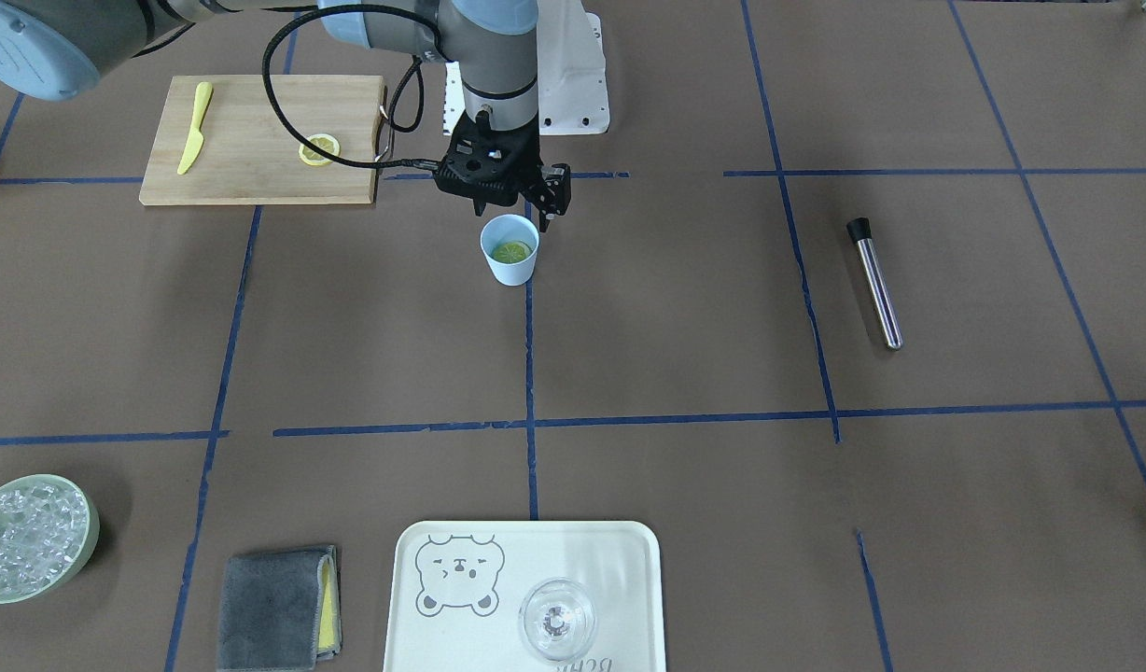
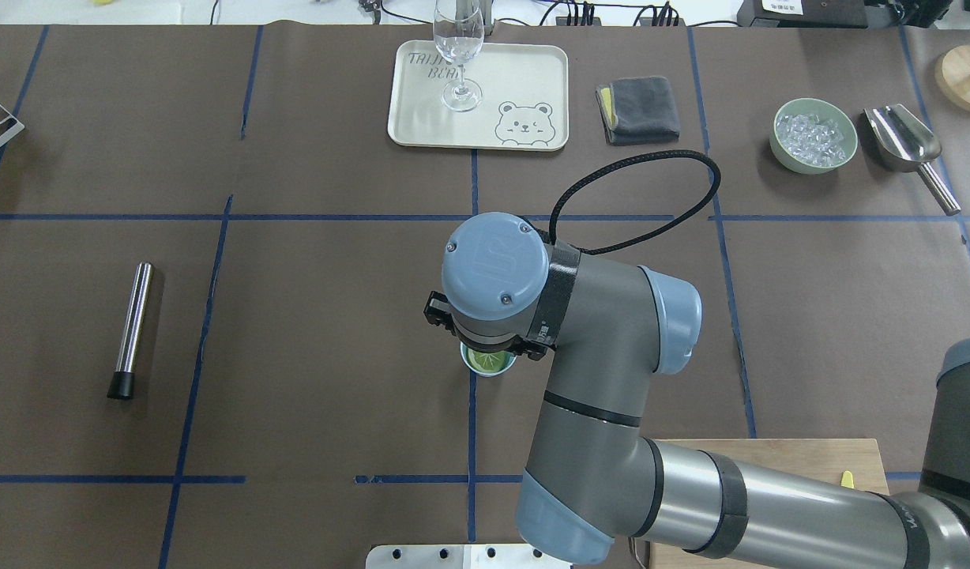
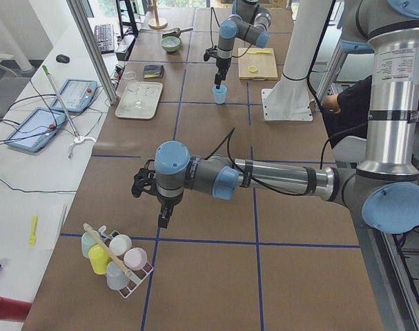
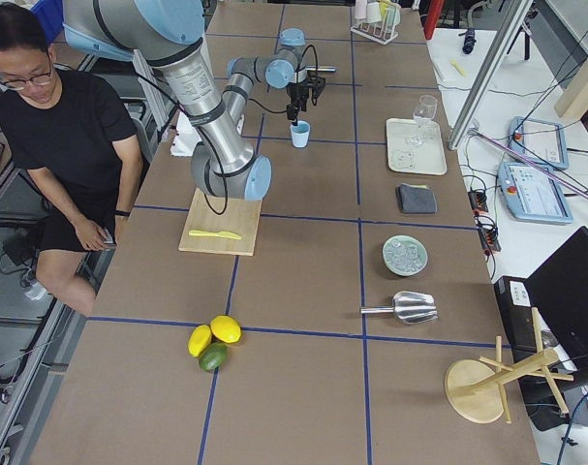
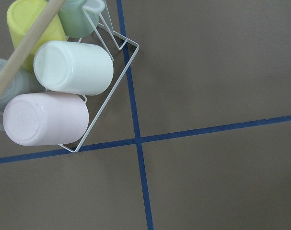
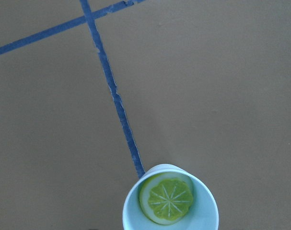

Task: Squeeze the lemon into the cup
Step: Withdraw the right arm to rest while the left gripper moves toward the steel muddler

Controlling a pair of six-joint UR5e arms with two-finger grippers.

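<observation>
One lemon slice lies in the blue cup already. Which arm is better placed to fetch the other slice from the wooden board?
The right arm. The right hand hangs just over the cup, near the board with the slice; the left hand is far off by the mug rack.

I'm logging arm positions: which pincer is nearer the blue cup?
Right. The right pincer hangs just above the cup, which holds the lemon slice. The left pincer is far off at the table's end, by the mug rack.
</observation>
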